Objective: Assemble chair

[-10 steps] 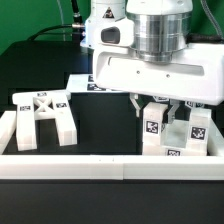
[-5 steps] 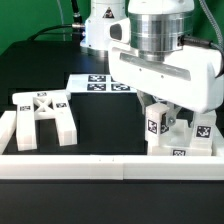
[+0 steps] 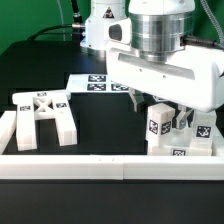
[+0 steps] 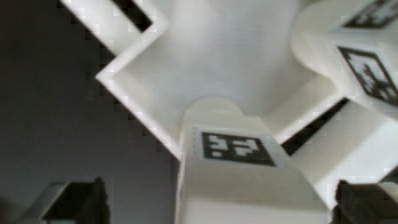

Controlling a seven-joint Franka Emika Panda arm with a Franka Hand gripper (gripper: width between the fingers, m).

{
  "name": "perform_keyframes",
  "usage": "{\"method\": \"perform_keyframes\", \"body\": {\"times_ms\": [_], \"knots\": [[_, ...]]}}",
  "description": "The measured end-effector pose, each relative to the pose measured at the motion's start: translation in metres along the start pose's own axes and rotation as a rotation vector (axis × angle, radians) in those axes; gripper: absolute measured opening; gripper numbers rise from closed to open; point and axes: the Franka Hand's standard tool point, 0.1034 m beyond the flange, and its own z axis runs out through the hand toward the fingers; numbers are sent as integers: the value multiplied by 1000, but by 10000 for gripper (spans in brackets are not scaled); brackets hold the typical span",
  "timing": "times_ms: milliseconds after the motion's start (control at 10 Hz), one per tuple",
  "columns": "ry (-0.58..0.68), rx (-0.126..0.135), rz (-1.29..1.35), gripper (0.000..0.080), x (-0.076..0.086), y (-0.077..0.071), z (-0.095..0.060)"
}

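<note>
The chair lies in matte-white tagged parts. A leg frame (image 3: 41, 114) lies at the exterior view's left. A cluster of parts stands at the right: an upright block (image 3: 157, 128) with a tag, a second tagged piece (image 3: 197, 130) behind it, and a low piece (image 3: 176, 153) in front. My gripper (image 3: 160, 110) hangs open just above this cluster. In the wrist view the gripper (image 4: 222, 205) straddles the tagged block (image 4: 231, 148), with dark fingertips (image 4: 79, 201) apart on either side and not touching it. A wide white slab (image 4: 214, 50) lies beyond.
A low white border wall (image 3: 100, 166) runs along the front and the left side (image 3: 6, 128). The marker board (image 3: 98, 82) lies flat behind the arm. The black table (image 3: 100, 120) shows between the leg frame and the cluster.
The arm stayed about in place over the right cluster, and the gripper opened wider. The cluster has shifted slightly right, and its upright block has turned.
</note>
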Motion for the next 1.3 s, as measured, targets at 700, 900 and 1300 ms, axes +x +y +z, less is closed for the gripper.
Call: {"method": "perform_keyframes", "body": {"times_ms": [700,900,1300], "knots": [[7,-21,-611,648,2,2,0],[10,-33,-736,648,3,2,-1],[10,-46,-923,648,4,3,-1]]}}
